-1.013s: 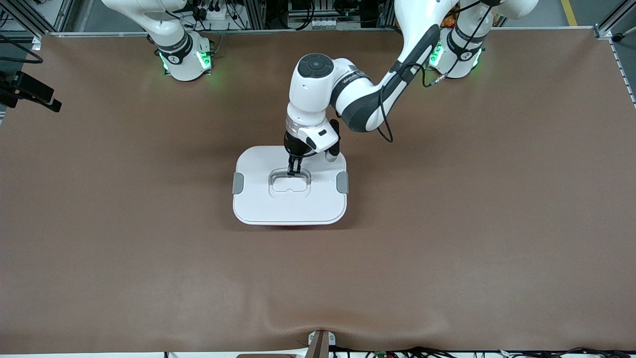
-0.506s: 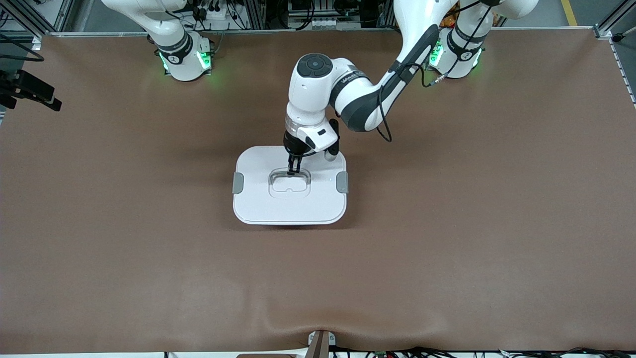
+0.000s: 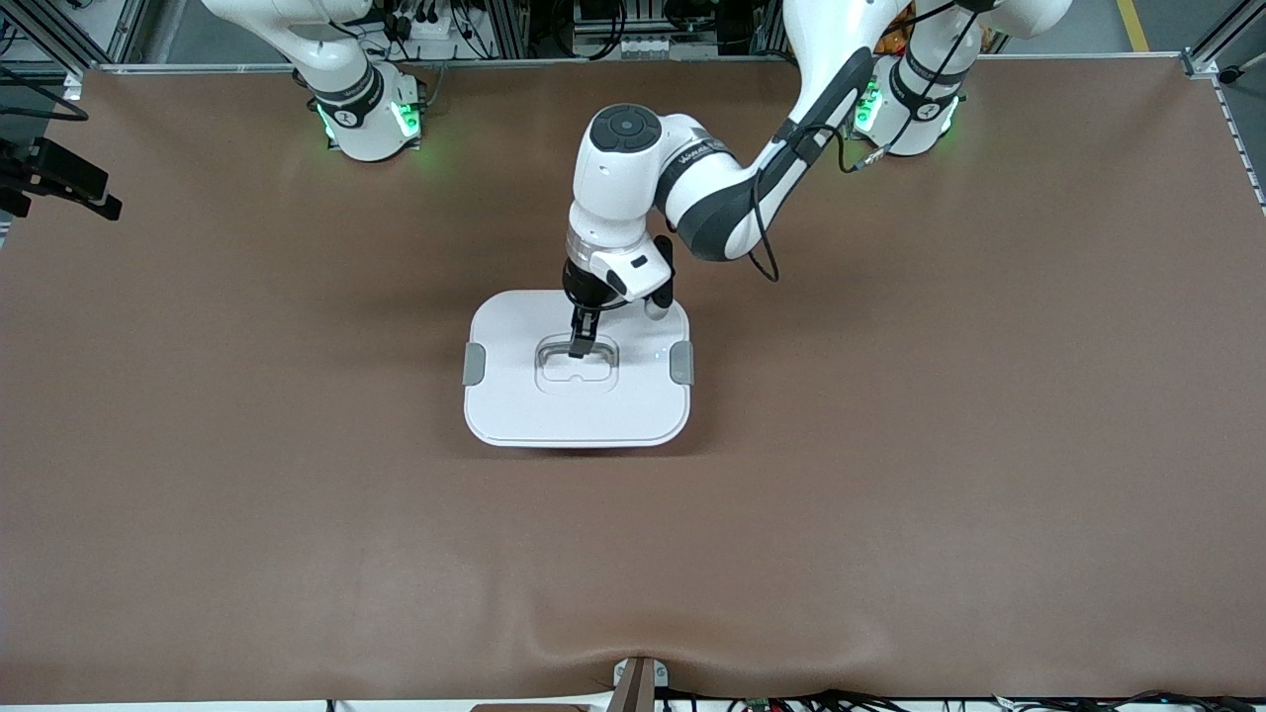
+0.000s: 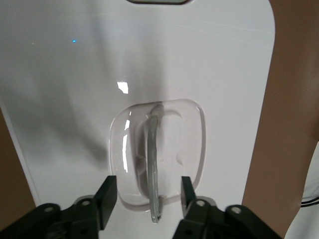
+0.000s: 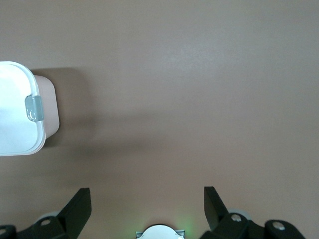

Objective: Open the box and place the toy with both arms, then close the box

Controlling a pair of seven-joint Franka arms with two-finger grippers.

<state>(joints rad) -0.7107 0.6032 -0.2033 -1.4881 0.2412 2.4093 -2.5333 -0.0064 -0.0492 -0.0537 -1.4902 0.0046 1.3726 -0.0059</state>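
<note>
In the middle of the brown table [image 3: 940, 445] sits the box [image 3: 577, 368], with its white lid [image 3: 514, 396] on top. A grey clip [image 3: 474, 364] sticks out at the end of the lid toward the right arm, and another grey clip [image 3: 681, 363] at the end toward the left arm. The lid has a dip in its middle, and a thin see-through handle [image 4: 152, 172] runs across the dip. The left arm [image 3: 692, 178] reaches out from its base and bends down over the box. The left gripper [image 4: 147, 193] is right above the handle, down at the dip. Its two black fingers [image 4: 105, 195] are apart, one on each side of the handle, and they do not squeeze it. In the left wrist view the handle runs straight through the gap between them. The right arm [image 3: 336, 69] waits back by its green-lit base. The right gripper [image 5: 147, 205] hangs high over bare table near that base, with its fingers [image 5: 79, 206] wide apart and nothing in them. In the right wrist view, the corner of the box shows at the edge, with its pale pink wall [image 5: 50, 107] under the lid and one grey clip [image 5: 34, 108], well apart from that gripper.
</note>
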